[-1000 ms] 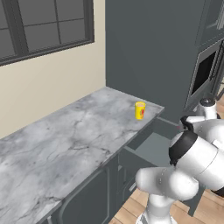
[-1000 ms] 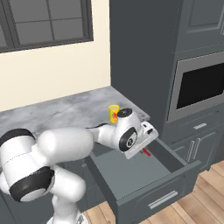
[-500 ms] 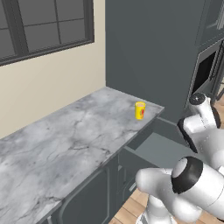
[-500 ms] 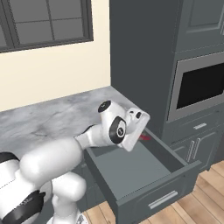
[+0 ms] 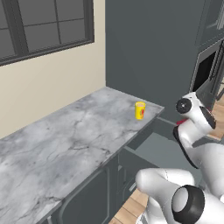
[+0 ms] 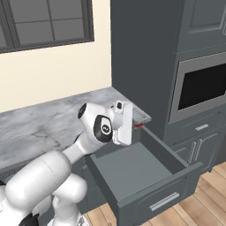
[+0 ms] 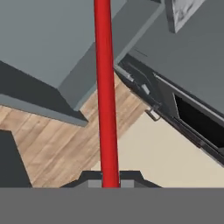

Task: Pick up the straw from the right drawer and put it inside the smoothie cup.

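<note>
Straw (image 7: pixel 105 92): I have it pinched at one end in the jaws, lifted above the right drawer (image 6: pixel 141 172)
Handling: I judge it light, stiff, slippery; grip low
Smoothie cup (image 5: pixel 140 110): far on counter (image 5: pixel 65 144)

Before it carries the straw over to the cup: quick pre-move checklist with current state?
1. Straw in the gripper: ok, the red shaft rises from between the fingertips in the hand view.
2. Straw lifted out of the right drawer: ok, its red tip shows beside the hand above the drawer's back edge in the right base view.
3. Smoothie cup upright on the counter: ok, standing near the corner.
4. Cup mouth free of anything inside: cannot tell, too small to see.
5. Path over the counter to the cup: ok, no object lies between.
6. Straw square in the grip: ok, it runs nearly straight up in the hand view.
</note>
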